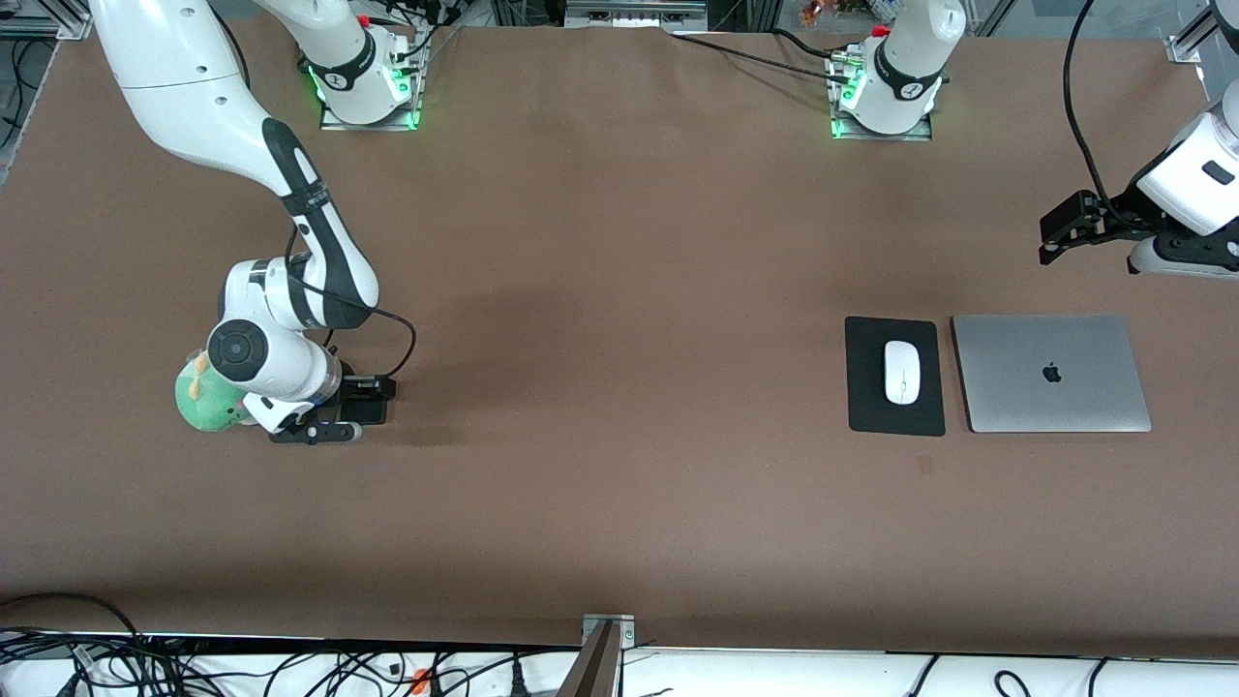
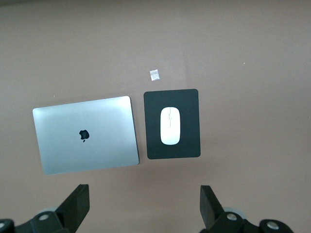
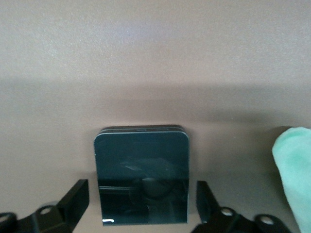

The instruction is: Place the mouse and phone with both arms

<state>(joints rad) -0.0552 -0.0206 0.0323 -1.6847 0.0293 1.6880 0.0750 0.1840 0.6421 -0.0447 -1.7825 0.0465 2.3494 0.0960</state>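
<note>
The white mouse (image 1: 901, 372) lies on a black mouse pad (image 1: 864, 407) toward the left arm's end of the table; it also shows in the left wrist view (image 2: 170, 125). The black phone (image 3: 142, 165) lies flat on the table toward the right arm's end. My right gripper (image 1: 356, 412) is low over it. Its fingers (image 3: 77, 194) are open and stand on either side of the phone, apart from it. The arm's hand hides most of the phone in the front view. My left gripper (image 1: 1060, 232) is open and empty (image 2: 144, 194), held up over bare table beside the laptop.
A closed silver laptop (image 1: 1050, 373) lies beside the mouse pad, also seen in the left wrist view (image 2: 85, 134). A green plush toy (image 1: 201, 399) sits right beside the right arm's hand (image 3: 294, 170). A small scrap (image 2: 154, 74) lies near the pad.
</note>
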